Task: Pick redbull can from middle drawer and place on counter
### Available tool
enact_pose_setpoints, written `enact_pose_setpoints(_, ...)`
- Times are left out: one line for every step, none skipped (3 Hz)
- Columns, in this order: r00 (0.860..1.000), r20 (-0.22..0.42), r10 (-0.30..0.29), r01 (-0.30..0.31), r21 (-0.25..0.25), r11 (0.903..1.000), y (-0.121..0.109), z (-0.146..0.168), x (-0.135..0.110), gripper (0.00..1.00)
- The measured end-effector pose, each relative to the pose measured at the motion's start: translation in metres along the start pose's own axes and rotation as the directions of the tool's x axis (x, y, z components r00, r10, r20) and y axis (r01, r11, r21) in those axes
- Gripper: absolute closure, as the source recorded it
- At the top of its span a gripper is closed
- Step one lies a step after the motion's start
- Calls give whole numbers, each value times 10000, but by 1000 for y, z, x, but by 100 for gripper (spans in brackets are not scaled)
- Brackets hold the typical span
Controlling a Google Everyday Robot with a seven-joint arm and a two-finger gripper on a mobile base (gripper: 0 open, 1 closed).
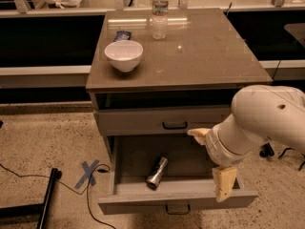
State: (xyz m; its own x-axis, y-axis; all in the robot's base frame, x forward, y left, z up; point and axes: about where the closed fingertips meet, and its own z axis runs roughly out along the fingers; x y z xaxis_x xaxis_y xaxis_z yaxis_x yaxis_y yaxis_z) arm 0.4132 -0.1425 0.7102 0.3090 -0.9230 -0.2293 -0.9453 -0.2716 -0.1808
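The redbull can (157,172) lies on its side on the floor of the middle drawer (143,203), which is pulled out wide. My gripper (211,159) hangs over the right end of that drawer, to the right of the can and apart from it. Its two cream fingers (224,184) stand wide apart and hold nothing. The white arm (267,118) comes in from the right and hides the drawer's right wall. The counter (205,56) is the glossy grey-brown top of the cabinet.
On the counter stand a white bowl (123,55), a clear water bottle (159,12) and a small blue packet (122,35). The handled drawer above (174,125) is closed. A blue tape cross (89,172), a cable and a black stand leg (46,199) lie on the floor at left.
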Motion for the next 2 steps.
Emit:
enact_pose_setpoints(9996, -264, -130, 133, 117, 9998, -2, -1, -1, 0)
enact_pose_setpoints(9956, 544, -763, 774, -183, 9968, 1, 40, -29, 0)
